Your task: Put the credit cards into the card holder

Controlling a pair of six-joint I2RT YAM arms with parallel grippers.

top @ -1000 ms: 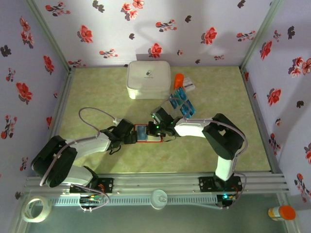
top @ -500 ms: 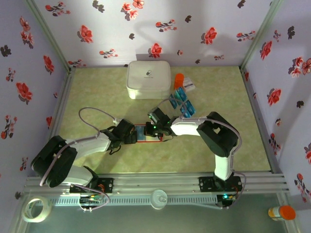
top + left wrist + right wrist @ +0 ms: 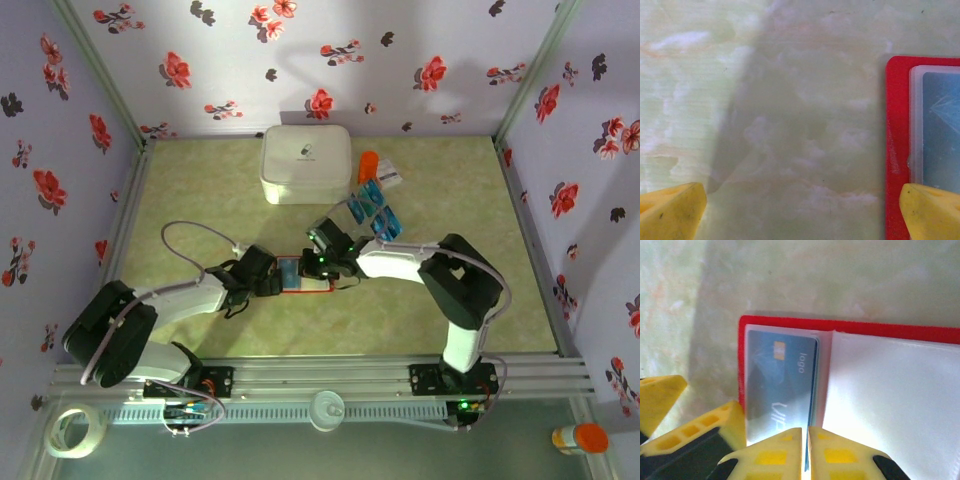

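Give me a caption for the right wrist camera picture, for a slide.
Right pincer closed at the edge of a blue card tucked into the open red wallet.

The left arm point(image 3: 185, 296) and right arm point(image 3: 400, 262) are built alike: smooth white shells on the long links, bulky matte-black housings point(image 3: 112, 338) at the joints, and small black bases point(image 3: 452, 381). A thin pale grey cable point(image 3: 188, 227) loops free above the left arm's white link, and a second grey cable point(image 3: 503, 295) curves along the right arm's black housing. A small green light point(image 3: 322, 262) glows at the right wrist, and another green lamp point(image 3: 462, 405) glows below the right base. The left gripper point(image 3: 802, 212) has bright yellow plastic fingers point(image 3: 671, 212) with blunt rounded tips, flecked with tiny dark specks. The right gripper point(image 3: 805, 435) carries the same yellow fingers point(image 3: 772, 456), wedge-tipped, with square recesses moulded into them.
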